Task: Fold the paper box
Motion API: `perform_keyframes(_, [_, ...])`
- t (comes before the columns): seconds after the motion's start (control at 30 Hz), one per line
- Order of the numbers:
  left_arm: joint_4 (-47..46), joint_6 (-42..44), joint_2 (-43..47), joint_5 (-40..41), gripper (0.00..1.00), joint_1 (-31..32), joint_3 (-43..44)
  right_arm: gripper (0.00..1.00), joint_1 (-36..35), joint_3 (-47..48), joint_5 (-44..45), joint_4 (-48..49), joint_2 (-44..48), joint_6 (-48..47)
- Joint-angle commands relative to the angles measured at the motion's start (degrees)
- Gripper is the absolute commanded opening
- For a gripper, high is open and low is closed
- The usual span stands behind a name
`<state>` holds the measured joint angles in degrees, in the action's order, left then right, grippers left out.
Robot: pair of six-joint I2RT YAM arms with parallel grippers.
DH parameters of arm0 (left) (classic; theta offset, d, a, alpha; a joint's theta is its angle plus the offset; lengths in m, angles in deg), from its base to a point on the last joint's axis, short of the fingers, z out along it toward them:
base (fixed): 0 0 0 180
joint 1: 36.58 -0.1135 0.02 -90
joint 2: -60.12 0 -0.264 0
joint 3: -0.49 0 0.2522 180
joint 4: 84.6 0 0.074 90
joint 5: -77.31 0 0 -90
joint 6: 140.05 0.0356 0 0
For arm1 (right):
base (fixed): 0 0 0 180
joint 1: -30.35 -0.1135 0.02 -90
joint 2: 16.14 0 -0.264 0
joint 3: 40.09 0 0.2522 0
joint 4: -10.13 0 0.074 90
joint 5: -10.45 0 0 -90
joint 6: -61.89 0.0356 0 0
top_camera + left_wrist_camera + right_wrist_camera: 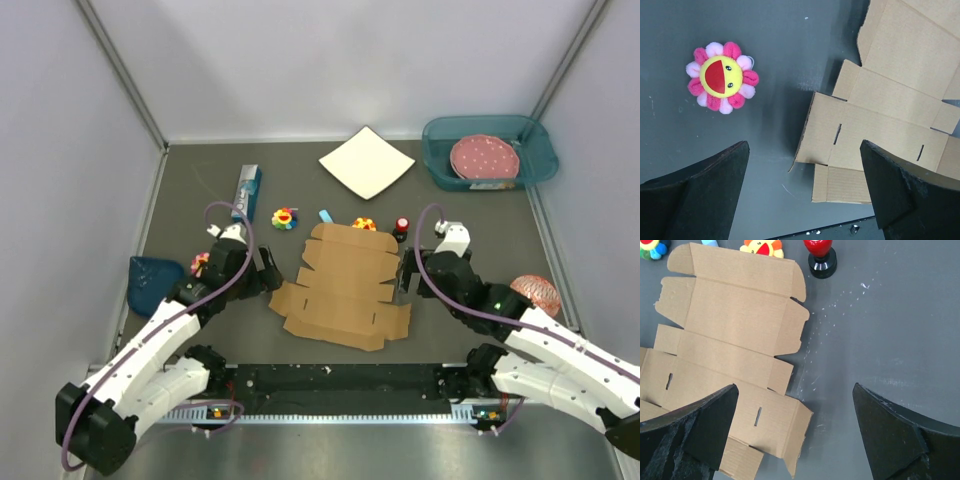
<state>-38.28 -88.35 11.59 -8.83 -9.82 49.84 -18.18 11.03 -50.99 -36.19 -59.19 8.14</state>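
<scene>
Grey tabletop (200, 190) carries the paper box (343, 285), lying unfolded at its middle between my arms. The left gripper (802, 150) and right gripper (795, 390) hover at its sides, jaws wide apart, empty. I worry a push slides the sheet, sweeping the flower toy (761, 247) and red peg (820, 257) behind it.

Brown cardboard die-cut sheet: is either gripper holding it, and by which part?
Nothing is held. The left gripper and the right gripper stand wide open by opposite edges of the unfolded brown cardboard die-cut sheet, no flap pinched.
</scene>
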Motion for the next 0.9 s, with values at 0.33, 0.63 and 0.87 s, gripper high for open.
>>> perform_keyframes(0.33, [-6.3, 1.9, -9.2, -7.5, 0.76, -0.1, -2.8, 0.98, -0.2, -1.3, -2.2, 1.8, 1.7, -0.3])
perform_keyframes(0.63, [-8.7, 3.1, -14.7, -7.7, 0.49, 0.0, -3.3, 0.98, -0.2, -3.0, -2.7, 0.7, 5.0, -0.5])
perform_keyframes(0.87, [-6.5, 7.2, -14.1, -7.1, 0.0, 0.6, -0.1, 0.98, -0.2, -1.4, -2.9, 0.3, 4.6, -0.8])
